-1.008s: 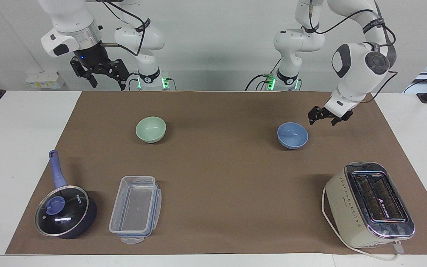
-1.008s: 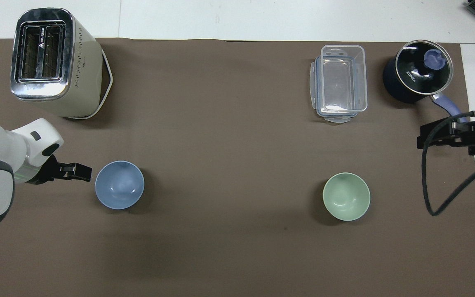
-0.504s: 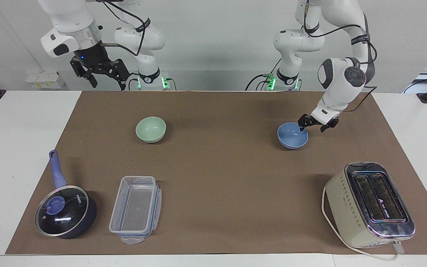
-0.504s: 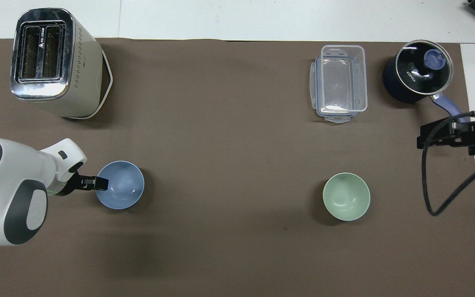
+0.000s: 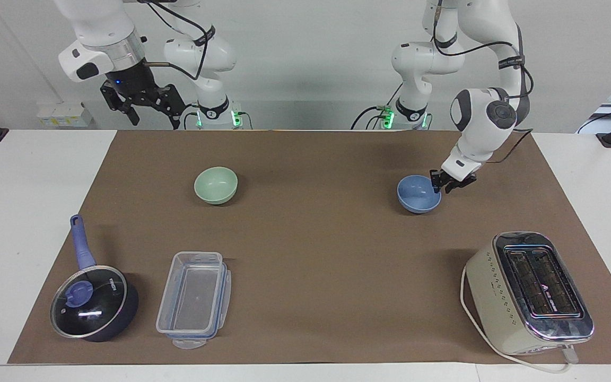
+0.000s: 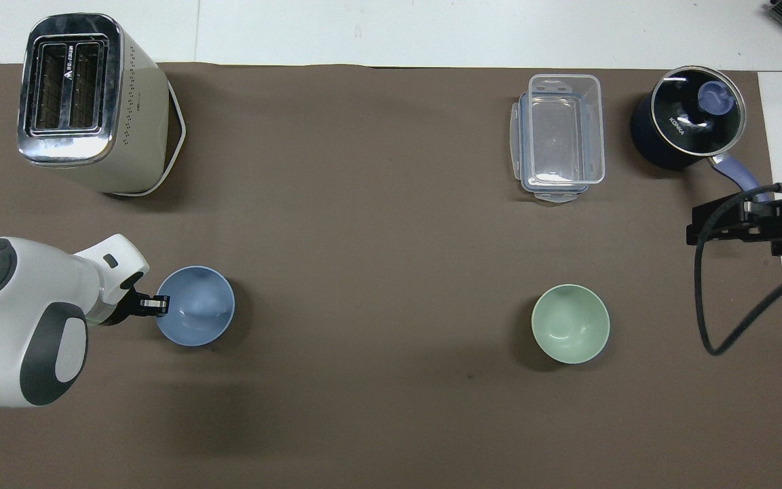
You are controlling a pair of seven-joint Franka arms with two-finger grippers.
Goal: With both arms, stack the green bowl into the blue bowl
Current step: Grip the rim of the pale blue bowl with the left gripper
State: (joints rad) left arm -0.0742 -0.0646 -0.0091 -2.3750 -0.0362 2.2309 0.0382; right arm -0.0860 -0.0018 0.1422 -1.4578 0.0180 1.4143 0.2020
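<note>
Now at the blue bowl (image 5: 418,193): left tool (image 5: 442,183) down on the rim at the side toward the left arm's end of the counter (image 5: 316,239), one finger inside, one outside, apparently pinching the wall. Right tool (image 5: 141,103) waiting high, spread, above the counter's edge nearest the robots. Green bowl (image 5: 216,184) well apart, toward the right arm's end, nearer that arm.

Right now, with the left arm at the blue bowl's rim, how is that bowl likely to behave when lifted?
The blue bowl looks rigid and small, so probably light. Its smooth matte wall may slip, and held at one rim point by the left gripper it would likely hang tilted. The right gripper waits, raised.
</note>
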